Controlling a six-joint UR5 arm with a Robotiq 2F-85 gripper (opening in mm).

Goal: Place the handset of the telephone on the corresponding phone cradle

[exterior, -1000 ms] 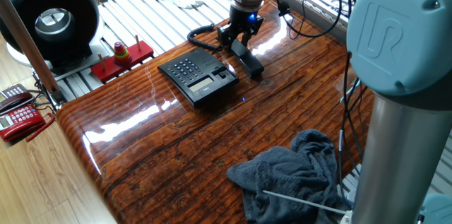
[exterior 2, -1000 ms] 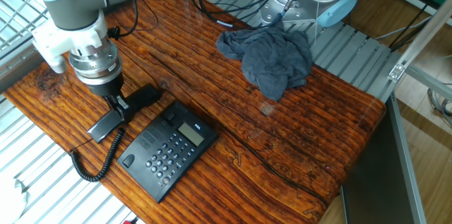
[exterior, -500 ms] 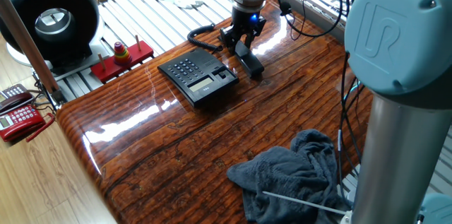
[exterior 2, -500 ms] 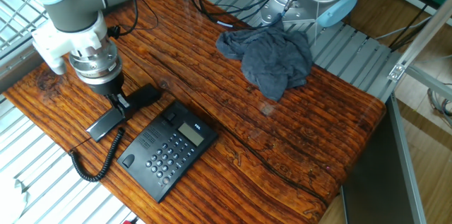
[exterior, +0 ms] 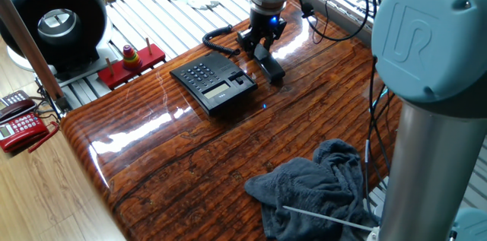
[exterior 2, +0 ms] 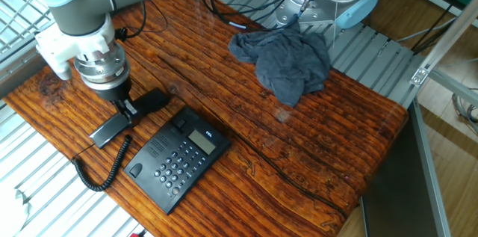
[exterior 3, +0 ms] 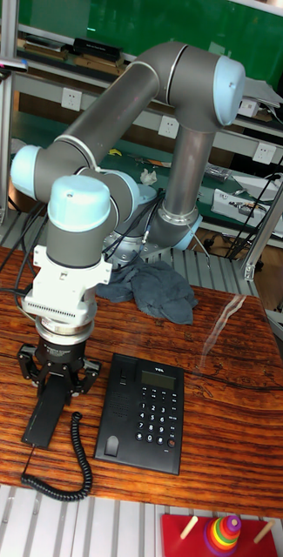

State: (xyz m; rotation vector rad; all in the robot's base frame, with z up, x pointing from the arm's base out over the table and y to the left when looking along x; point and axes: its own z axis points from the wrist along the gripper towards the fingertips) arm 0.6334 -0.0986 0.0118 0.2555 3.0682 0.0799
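Tall fixed view shows the handset (exterior 3: 47, 416), a long flat black bar. The gripper (exterior 3: 57, 383) grips its middle. Its curly cord (exterior 3: 67, 474) lies left of the phone cradle (exterior 3: 117, 416).

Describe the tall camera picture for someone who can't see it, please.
A grey and blue robot arm's gripper clasps a black telephone handset on a wooden table, just beside a black keypad phone. A coiled cord curls off the handset; a grey cloth lies behind.

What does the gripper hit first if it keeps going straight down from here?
The table. The gripper points down with its fingers already astride the handset's middle, and the table lies right beneath it. Whether the fingers have closed on it is unclear.
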